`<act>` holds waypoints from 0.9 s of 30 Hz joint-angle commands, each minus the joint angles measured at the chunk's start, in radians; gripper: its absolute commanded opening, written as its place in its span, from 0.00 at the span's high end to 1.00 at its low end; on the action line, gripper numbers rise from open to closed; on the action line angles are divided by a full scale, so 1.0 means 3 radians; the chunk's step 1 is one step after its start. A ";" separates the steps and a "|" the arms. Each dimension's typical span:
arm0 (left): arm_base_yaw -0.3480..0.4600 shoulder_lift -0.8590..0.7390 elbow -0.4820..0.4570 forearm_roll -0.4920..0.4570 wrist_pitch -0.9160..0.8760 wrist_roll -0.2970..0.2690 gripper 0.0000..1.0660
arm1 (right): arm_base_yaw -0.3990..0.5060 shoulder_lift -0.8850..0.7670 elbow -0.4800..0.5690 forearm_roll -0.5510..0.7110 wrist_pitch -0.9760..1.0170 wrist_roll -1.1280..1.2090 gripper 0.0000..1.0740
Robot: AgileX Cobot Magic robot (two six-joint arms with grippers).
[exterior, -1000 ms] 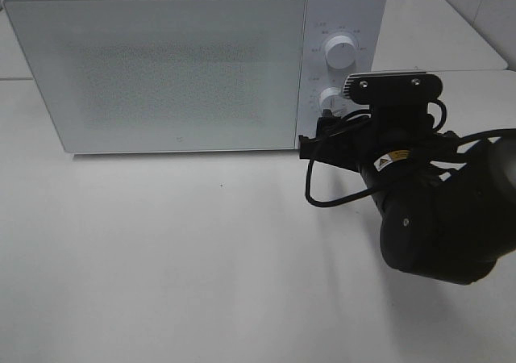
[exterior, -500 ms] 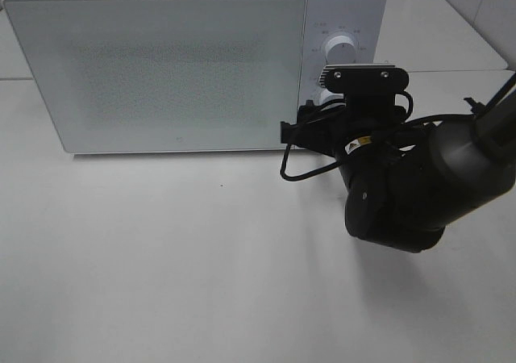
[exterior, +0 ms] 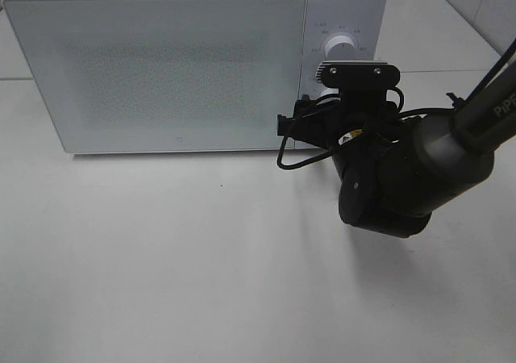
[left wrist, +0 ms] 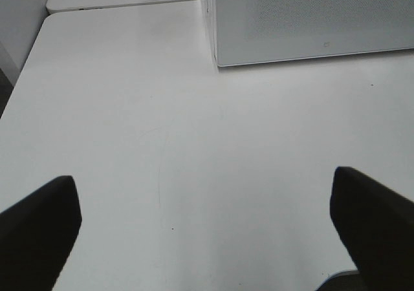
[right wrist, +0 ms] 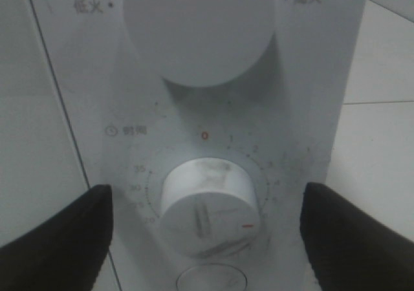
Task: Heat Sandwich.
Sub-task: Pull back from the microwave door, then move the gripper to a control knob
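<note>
The sandwich is out of view. The white microwave (exterior: 161,64) stands at the back of the table with its door shut. My right gripper (right wrist: 207,239) is open right in front of the control panel, one dark finger on each side of the lower timer knob (right wrist: 207,207) without touching it. The upper power knob (right wrist: 197,29) is above it. In the high view the right arm's wrist (exterior: 359,105) covers the lower knob. My left gripper (left wrist: 207,226) is open and empty, over bare table in front of the microwave's left corner (left wrist: 310,19).
The white table (exterior: 161,258) spreads in front of the microwave. The right arm's black body (exterior: 403,177) hangs over the table's right side. The table's left edge (left wrist: 26,71) shows in the left wrist view.
The right arm has moved left and closer to the microwave's control panel, bringing its wrist in front of the lower knob. The microwave has not changed.
</note>
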 commanded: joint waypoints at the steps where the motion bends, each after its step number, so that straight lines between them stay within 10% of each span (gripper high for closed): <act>1: -0.0003 -0.0087 0.0010 -0.0013 -0.0040 0.0000 0.05 | -0.0010 0.0000 -0.0060 -0.0080 -0.0027 0.0027 0.29; 13: -0.0003 -0.0087 0.0010 -0.0013 -0.0040 0.0000 0.05 | -0.0010 0.0000 -0.0060 -0.0093 -0.0067 0.0027 0.35; 22: -0.0003 -0.0087 0.0010 -0.0013 -0.0040 0.0000 0.05 | -0.0010 0.0000 -0.0060 -0.0077 -0.0007 0.0027 0.88; 27: -0.0003 -0.0087 0.0010 -0.0013 -0.0040 0.0000 0.05 | -0.0010 0.0000 -0.0060 -0.0077 -0.0010 0.0027 0.91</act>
